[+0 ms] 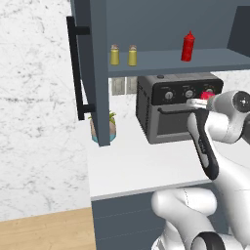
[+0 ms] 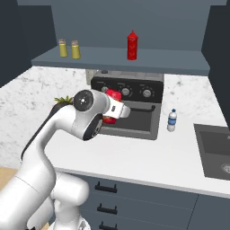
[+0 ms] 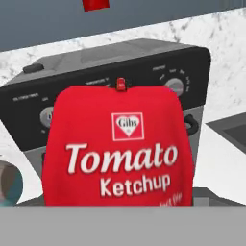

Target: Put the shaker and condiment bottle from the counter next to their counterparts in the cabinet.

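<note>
White marble-patterned wall ran behind the counter (image 2: 134, 157), where a black toaster oven (image 1: 176, 107) stood beneath the open cabinet (image 1: 161, 29); on the cabinet shelf we saw two yellow-green shakers (image 1: 123, 55) side by side, and a plain red squeeze bottle (image 2: 132, 45) well apart from them. We held the condiment bottle (image 3: 117, 144) in our gripper (image 2: 112, 110), raised in front of the oven and clear of the counter; the fingers were clamped on its sides, spread wide by its body. Close in the hand view, its label read "Gibs" inside a heart, then "Tomato Ketchup" in white letters; a smaller line below was cut off and unreadable. A small water bottle (image 2: 172, 120) stood on the counter beside the oven, near a sink (image 2: 215, 150).
</note>
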